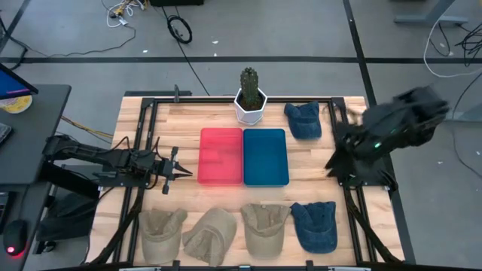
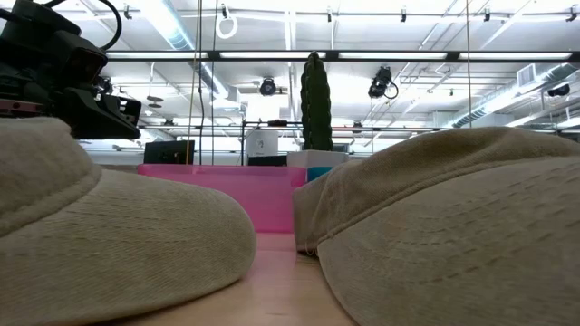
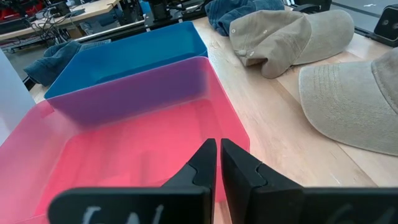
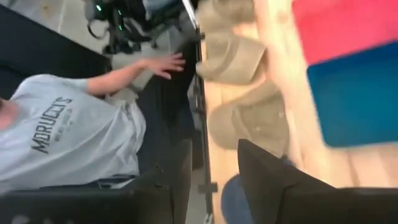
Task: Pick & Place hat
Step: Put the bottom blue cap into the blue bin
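Note:
Three tan hats (image 1: 162,233) (image 1: 211,235) (image 1: 265,226) and a blue hat (image 1: 316,224) lie crown up in a row along the table's near edge. Another blue hat (image 1: 303,119) lies at the far right. A red bin (image 1: 221,156) and a blue bin (image 1: 265,156) stand side by side mid-table. My left gripper (image 3: 217,165) is shut and empty, just left of the red bin's (image 3: 124,149) left wall. My right gripper (image 4: 214,168) is open and empty, right of the blue bin (image 4: 360,93), above the table's right side (image 1: 335,162).
A cactus in a white pot (image 1: 251,98) stands at the far edge behind the bins. A person in a grey shirt (image 4: 68,130) with an outstretched hand (image 4: 165,65) is beyond the table's near edge. Bare wood lies between the bins and the hat row.

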Robot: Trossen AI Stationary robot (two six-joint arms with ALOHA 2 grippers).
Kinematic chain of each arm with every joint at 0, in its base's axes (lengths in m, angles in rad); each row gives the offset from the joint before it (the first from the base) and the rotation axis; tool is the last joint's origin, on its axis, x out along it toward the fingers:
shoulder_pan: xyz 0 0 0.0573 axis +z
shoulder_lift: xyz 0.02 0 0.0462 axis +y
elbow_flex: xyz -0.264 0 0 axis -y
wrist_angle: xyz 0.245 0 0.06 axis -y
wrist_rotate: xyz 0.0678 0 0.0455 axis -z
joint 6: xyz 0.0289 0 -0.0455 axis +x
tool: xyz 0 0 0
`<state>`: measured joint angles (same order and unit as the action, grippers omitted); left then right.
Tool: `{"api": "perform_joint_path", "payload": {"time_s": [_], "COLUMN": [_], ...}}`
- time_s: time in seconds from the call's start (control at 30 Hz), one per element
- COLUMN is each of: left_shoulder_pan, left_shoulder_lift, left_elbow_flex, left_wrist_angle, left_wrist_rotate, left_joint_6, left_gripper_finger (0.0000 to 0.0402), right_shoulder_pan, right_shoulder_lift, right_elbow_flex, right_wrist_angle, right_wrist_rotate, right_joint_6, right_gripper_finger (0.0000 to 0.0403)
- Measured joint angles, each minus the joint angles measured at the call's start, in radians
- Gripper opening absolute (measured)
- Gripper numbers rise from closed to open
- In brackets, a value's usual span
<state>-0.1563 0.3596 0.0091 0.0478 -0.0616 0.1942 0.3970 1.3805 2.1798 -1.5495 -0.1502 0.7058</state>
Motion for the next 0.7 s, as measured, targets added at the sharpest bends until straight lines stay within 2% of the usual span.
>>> {"api": "perform_joint_path", "payload": {"time_s": [0.13,0.47,0.7], "left_shoulder_pan": [0.000,0.000,0.000], "left_shoulder_lift": [0.000,0.000,0.000], "left_elbow_flex": [0.000,0.000,0.000], "left_wrist_angle": [0.000,0.000,0.000], "left_wrist_rotate": [0.000,0.000,0.000], "left_joint_6": [0.000,0.000,0.000], "left_gripper_finger": [0.0028,0.0028,0.0028], "right_shoulder_pan": [0.076,0.281,0.403], "right_shoulder_lift": [0.013,0.017,0.017], "right_elbow_flex": [-0.094,-0.455,-0.678], "right_wrist_angle": [-0.021,-0.009,0.154], "right_wrist_rotate": [0.011,0.010,0.000], "right_joint_6": [0.088,0.297,0.329], "right_gripper_finger": [0.0132,0.0132,0.0132]}}
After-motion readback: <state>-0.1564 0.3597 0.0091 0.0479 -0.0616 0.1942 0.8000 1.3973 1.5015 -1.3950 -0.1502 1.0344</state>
